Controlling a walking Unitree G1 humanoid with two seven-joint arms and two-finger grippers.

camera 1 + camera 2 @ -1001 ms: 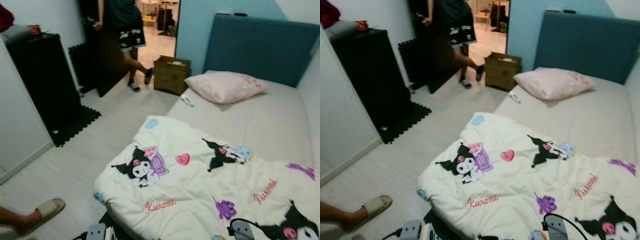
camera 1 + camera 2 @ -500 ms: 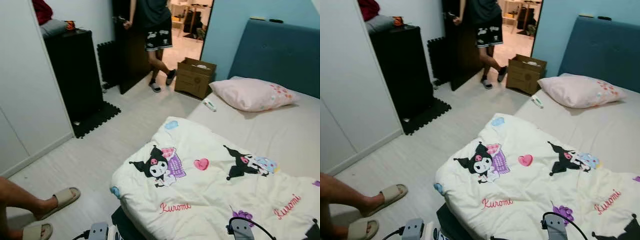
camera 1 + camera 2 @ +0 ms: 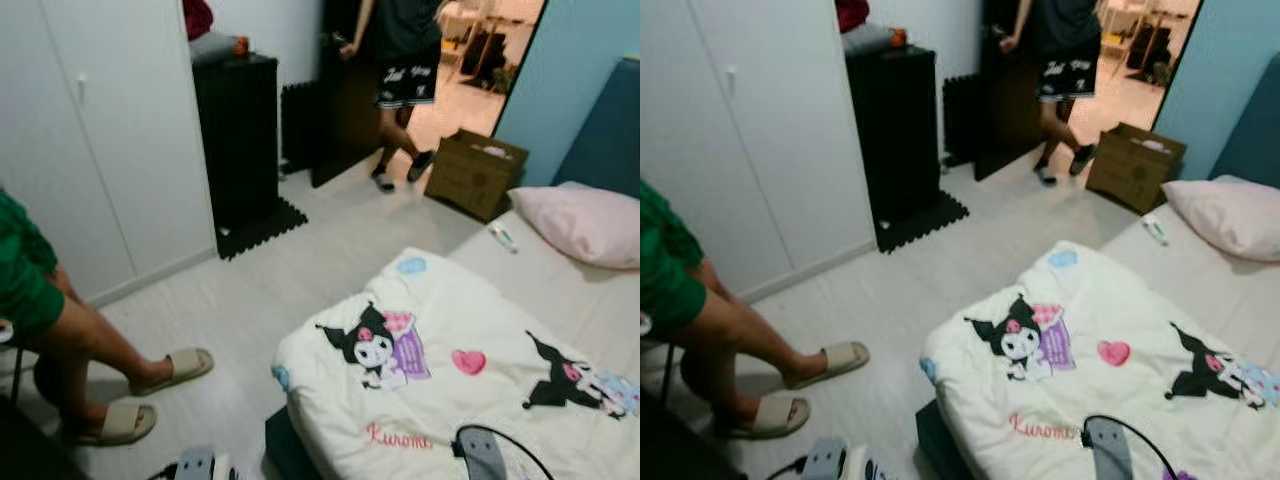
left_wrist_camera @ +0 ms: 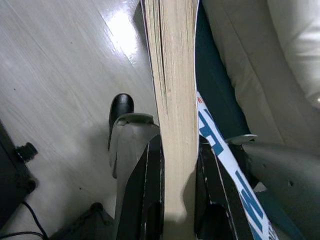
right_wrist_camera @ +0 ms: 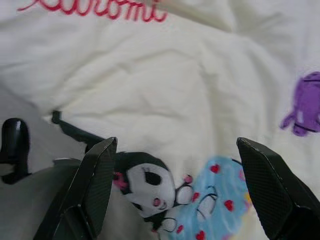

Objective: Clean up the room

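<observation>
Closest to us, our left gripper (image 4: 177, 200) was clamped on a thick paperback book with yellowed page edges (image 4: 172, 75), one black finger (image 4: 150, 190) pressed to each side of it. The book stuck out beyond the fingertips over the pale wood-look floor (image 4: 55, 75), with the dark blue bed base (image 4: 215, 85) just beside it.

Our right gripper (image 5: 177, 190) hung with its two black fingers spread wide apart, gripping nothing. Directly beneath it lay the cream-white duvet printed with black cartoon characters, hearts and red lettering (image 5: 165, 85).

From the head views, that duvet (image 3: 450, 370) was bunched on the near part of the bed, ahead of both grippers. Off to the left gripper's side, a person's bare legs in beige slide sandals (image 3: 175, 368) rested on the floor, green shorts (image 3: 20, 275) above them.

Further beyond the right gripper, a pale pink pillow (image 3: 590, 222) lay on the bare beige mattress (image 3: 560, 290), with a small white tube-like object (image 3: 503, 237) near the mattress edge; we could not tell what it was.

Further still stood white wardrobe doors (image 3: 110, 140), a tall black cabinet (image 3: 238, 130), a black foam mat (image 3: 262, 225) at its foot, and a brown cardboard box (image 3: 476, 173). Farthest away, a second person in black patterned shorts (image 3: 405, 85) stood at the doorway.
</observation>
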